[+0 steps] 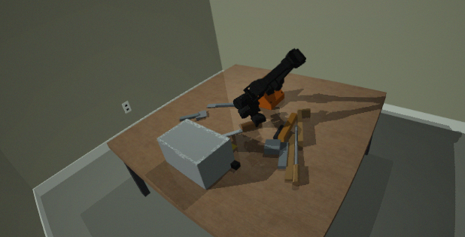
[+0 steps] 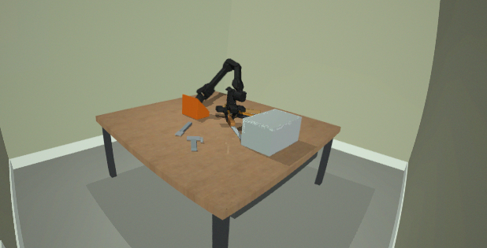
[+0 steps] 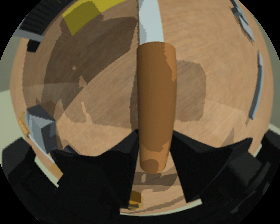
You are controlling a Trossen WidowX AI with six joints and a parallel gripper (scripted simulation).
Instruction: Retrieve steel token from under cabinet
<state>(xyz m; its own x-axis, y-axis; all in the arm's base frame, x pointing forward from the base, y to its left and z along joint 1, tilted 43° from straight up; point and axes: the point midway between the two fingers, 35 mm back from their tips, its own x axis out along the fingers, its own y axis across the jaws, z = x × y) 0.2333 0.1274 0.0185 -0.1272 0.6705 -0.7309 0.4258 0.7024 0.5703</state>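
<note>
My gripper point(image 1: 258, 121) point(image 2: 230, 116) point(image 3: 152, 132) is shut on the wooden handle point(image 1: 248, 126) point(image 3: 157, 90) of a tool with a flat pale steel blade point(image 1: 235, 132) point(image 2: 235, 131) point(image 3: 151, 22). The handle points away from my fingers, and the blade reaches toward the cabinet. The pale grey cabinet point(image 1: 216, 163) point(image 2: 262, 137) hides the blade's far end in the top view; I cannot tell whether the tip is under it. A yellow marked area point(image 1: 234, 147) point(image 3: 86, 15) shows partly beside the cabinet. The steel token is not visible.
A black cube point(image 1: 235, 165) is beside the cabinet. A hammer-like tool point(image 1: 201, 115) point(image 2: 194, 143) and a grey bar point(image 1: 221, 105) point(image 2: 184, 128) lie on one side. A grey block point(image 1: 272, 146), wooden bars and a long rod point(image 1: 296, 144) lie on the other. An orange block point(image 2: 193, 108) stands by the arm's base.
</note>
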